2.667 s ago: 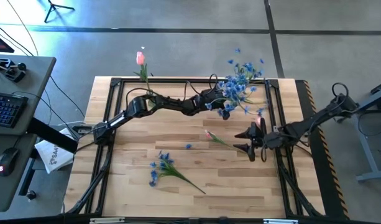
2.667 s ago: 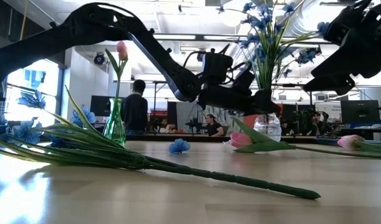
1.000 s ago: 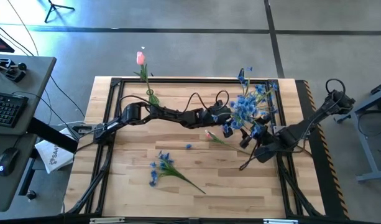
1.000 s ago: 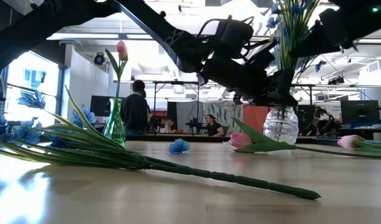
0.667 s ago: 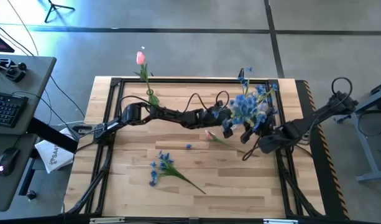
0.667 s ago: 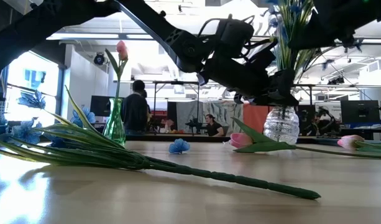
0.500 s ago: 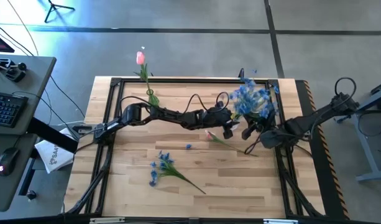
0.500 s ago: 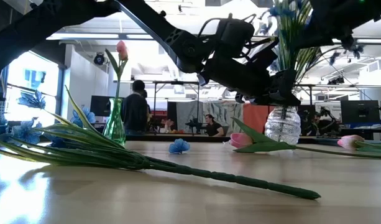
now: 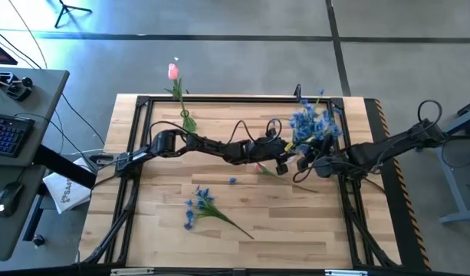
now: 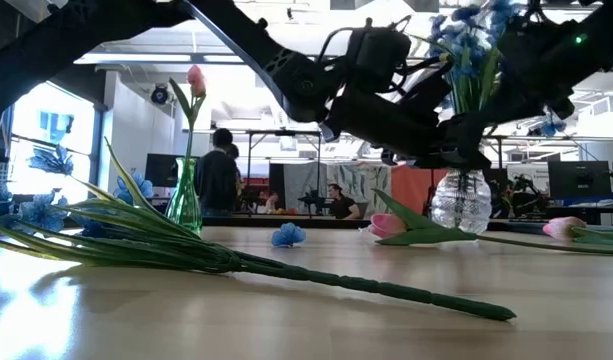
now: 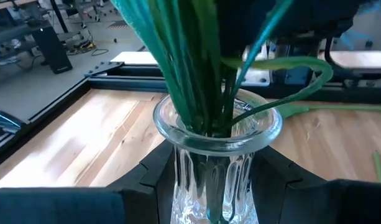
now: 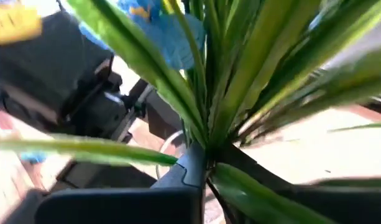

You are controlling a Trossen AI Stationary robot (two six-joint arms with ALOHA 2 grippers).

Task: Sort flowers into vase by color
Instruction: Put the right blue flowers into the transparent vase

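The left pincer (image 11: pixel 209 186) pinches the clear vase (image 11: pixel 216 155) so it stands steady. Above the vase, the right pincer (image 12: pixel 199 163) pinches the blue spray (image 9: pixel 311 123) by its stems, to keep them inside.

Ribbed glossy clear glass vase (image 11: pixel 216 163) on pale, smooth wood table (image 9: pixel 242 203)

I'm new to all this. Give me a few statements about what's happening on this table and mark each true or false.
1. The left gripper holds the clear vase. True.
2. The green vase holds blue flowers. False: it holds one pink tulip.
3. The right gripper is shut on the blue flowers' stems in the clear vase. True.
4. No flowers lie on the table. False: a blue spray and a pink tulip lie there.
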